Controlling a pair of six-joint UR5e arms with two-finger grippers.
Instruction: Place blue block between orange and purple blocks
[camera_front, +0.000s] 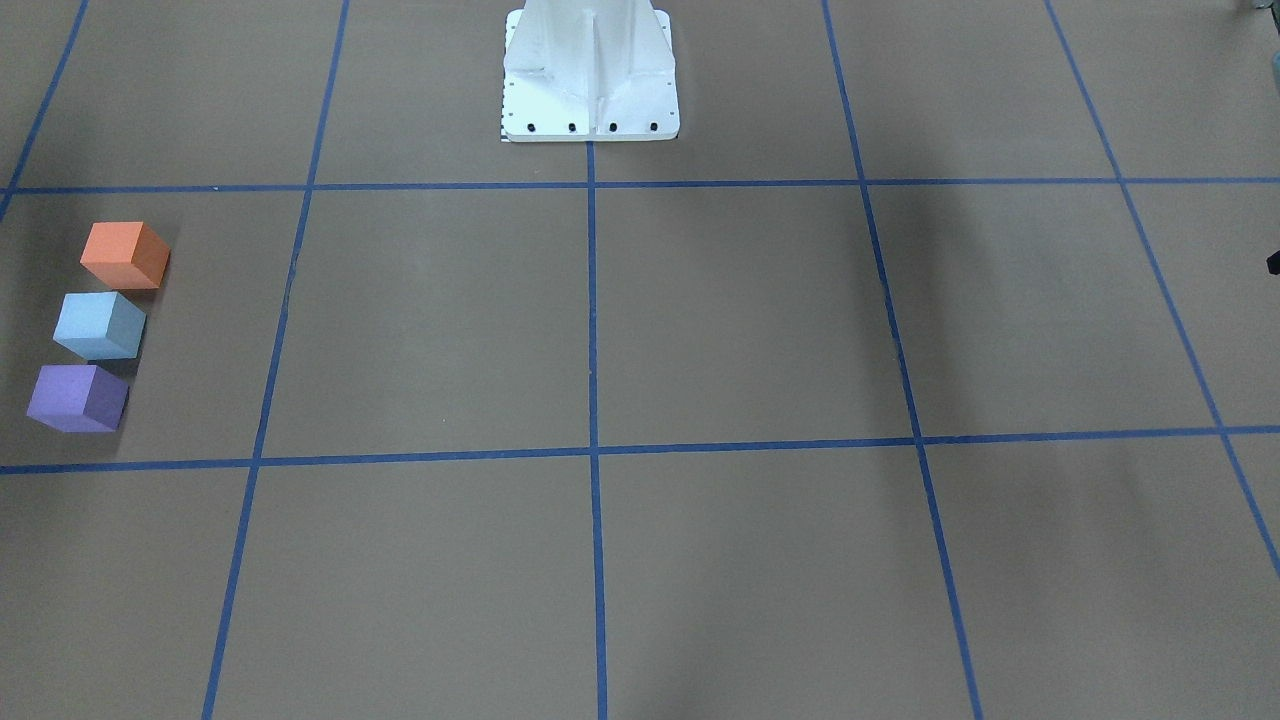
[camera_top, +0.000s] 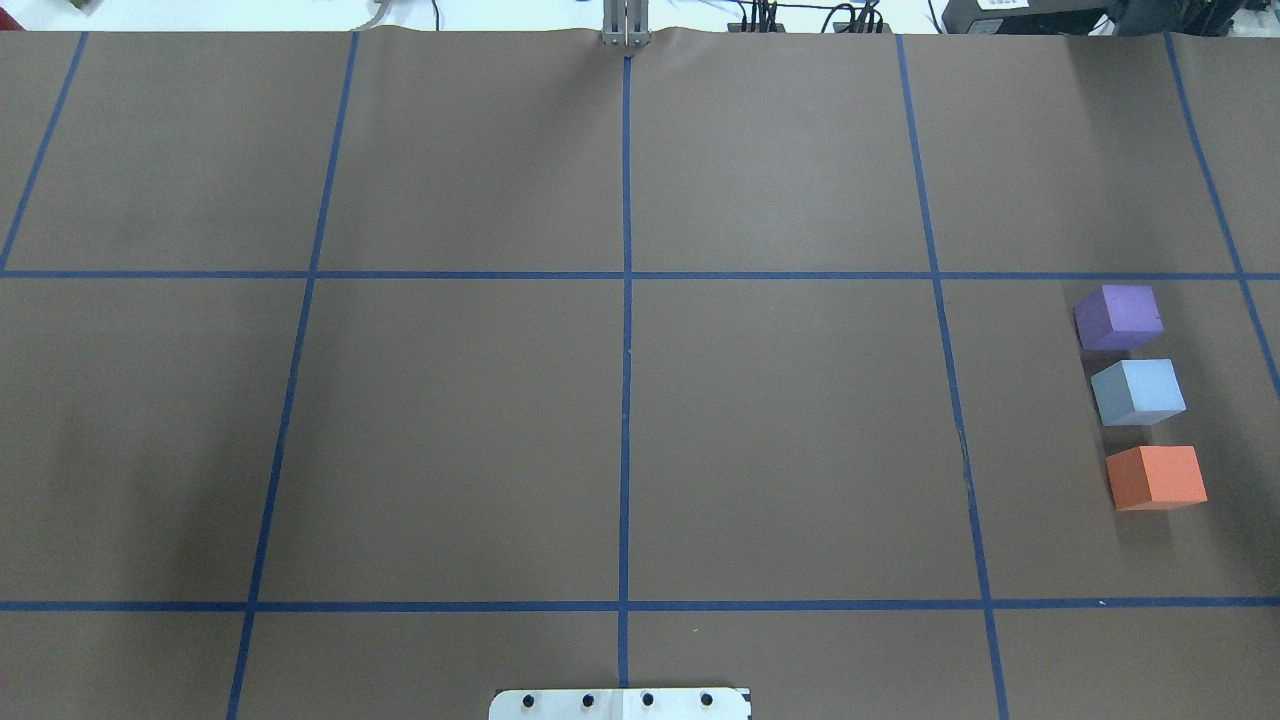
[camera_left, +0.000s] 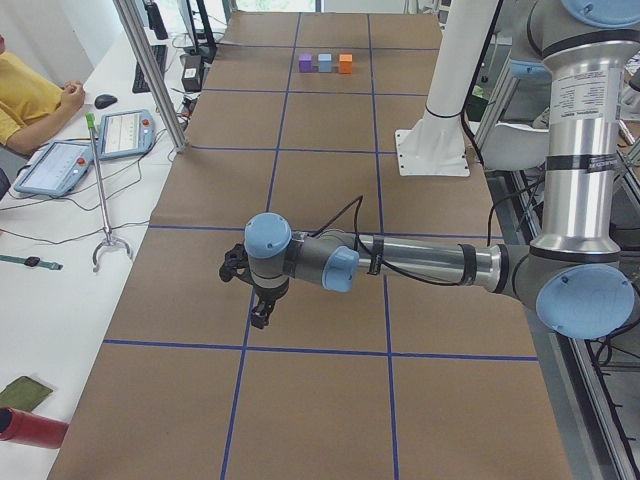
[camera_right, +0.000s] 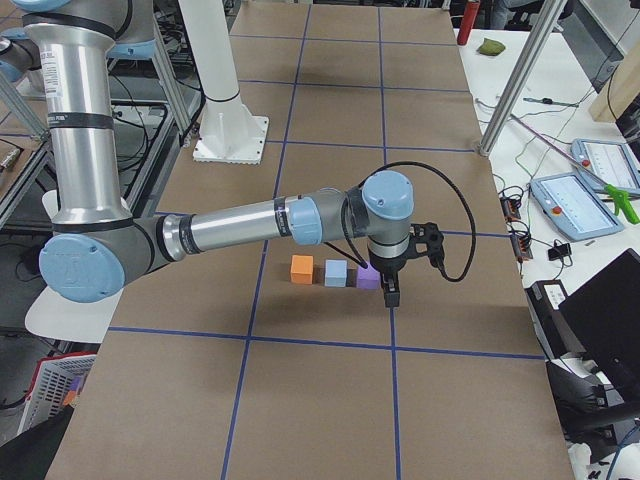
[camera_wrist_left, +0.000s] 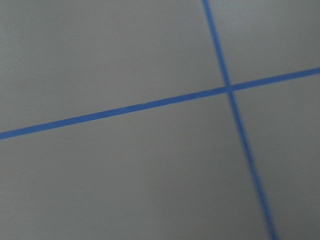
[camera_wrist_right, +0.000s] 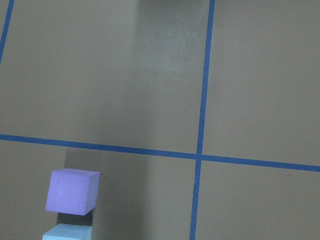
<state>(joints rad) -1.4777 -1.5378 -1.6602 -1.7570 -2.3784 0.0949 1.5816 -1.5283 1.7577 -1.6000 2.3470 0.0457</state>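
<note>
The blue block (camera_top: 1138, 392) sits on the table's right, in line between orange (camera_top: 1156, 477) and purple (camera_top: 1118, 317). The right gripper (camera_right: 390, 292) hangs just past the purple end, much closer than the left gripper (camera_left: 259, 316). Both are open.

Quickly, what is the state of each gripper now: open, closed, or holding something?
Left gripper: open.
Right gripper: open.
</note>
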